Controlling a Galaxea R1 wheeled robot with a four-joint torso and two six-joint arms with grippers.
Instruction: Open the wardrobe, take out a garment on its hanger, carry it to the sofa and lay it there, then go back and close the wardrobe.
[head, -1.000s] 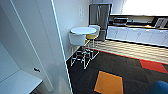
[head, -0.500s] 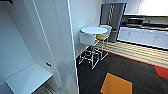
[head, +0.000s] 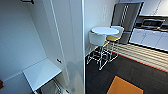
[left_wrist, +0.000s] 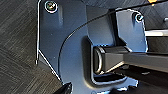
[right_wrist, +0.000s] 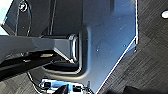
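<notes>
The wardrobe (head: 20, 37) stands open at the left of the head view, close in front of me. Its white inside wall is bare, and a white shelf (head: 41, 72) sits low inside it. The edge of its open white door (head: 75, 45) runs down the middle of the picture. A small dark fitting (head: 27, 1) shows at the top of the inside. Both wrist views look past my own dark plate at dark carpet (left_wrist: 17, 50). Neither wrist view lets me tell how my grippers stand.
Right of the door stand a round white table (head: 105, 30), a white chair (head: 97, 40) and a yellow chair (head: 112, 38). A steel fridge (head: 126, 20) and white kitchen cabinets (head: 150, 37) line the far wall. An orange tile (head: 123, 87) lies in the dark carpet.
The whole head view has shifted: the wardrobe's inside now takes up more of the left side, and the table and chairs sit further right. Nothing in the room itself has moved.
</notes>
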